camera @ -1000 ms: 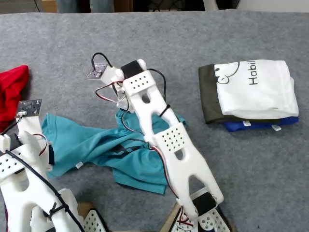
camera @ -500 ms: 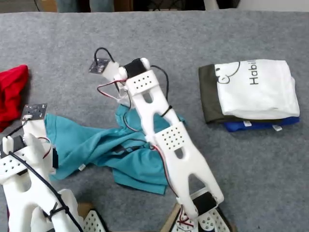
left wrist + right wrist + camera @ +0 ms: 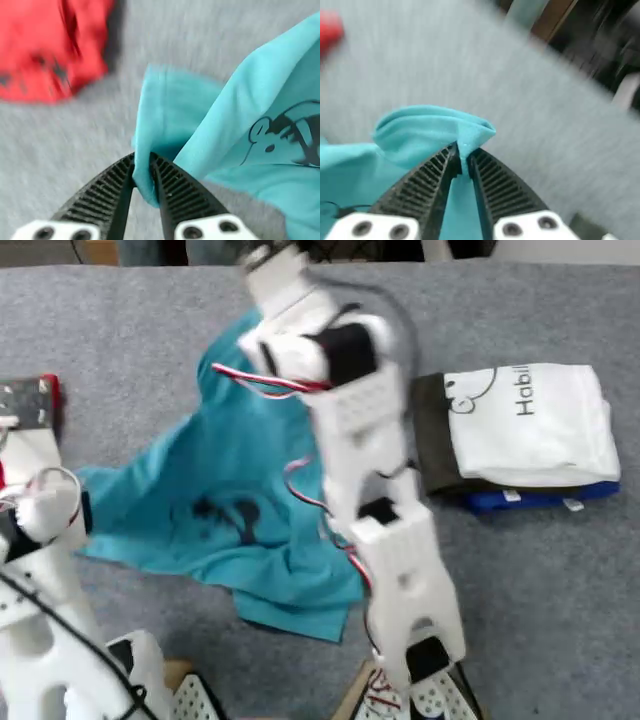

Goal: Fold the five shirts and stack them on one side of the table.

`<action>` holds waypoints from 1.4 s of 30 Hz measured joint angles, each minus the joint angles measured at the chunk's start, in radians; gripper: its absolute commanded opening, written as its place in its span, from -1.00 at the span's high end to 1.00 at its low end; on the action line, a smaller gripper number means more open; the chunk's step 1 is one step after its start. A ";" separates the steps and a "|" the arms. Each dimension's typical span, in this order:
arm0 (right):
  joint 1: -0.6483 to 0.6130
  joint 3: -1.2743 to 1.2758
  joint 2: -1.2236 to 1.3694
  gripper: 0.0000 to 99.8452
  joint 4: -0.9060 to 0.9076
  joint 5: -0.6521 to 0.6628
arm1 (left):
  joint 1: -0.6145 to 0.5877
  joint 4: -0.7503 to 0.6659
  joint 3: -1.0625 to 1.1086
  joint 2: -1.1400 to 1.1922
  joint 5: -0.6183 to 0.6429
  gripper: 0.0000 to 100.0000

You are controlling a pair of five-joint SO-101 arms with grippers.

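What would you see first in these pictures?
The big teal shirt in the middle of the table, spread between the two arms. The right end effector pinches one edge and the left end effector pinches another. A neat stack of folded shirts lies to the right, a red shirt to the left.

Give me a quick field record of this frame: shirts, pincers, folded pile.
left pincer: shut on teal shirt edge
right pincer: shut on another edge of it, raised
teal shirt: stretched between both pincers, partly lifted off table
red shirt: crumpled, near left pincer
folded: white shirt on top, olive shirt and blue shirt beneath
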 measured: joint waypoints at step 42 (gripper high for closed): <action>0.083 0.999 -1.036 0.97 -0.249 -0.028 | -0.140 -0.025 -0.086 -0.129 0.149 0.94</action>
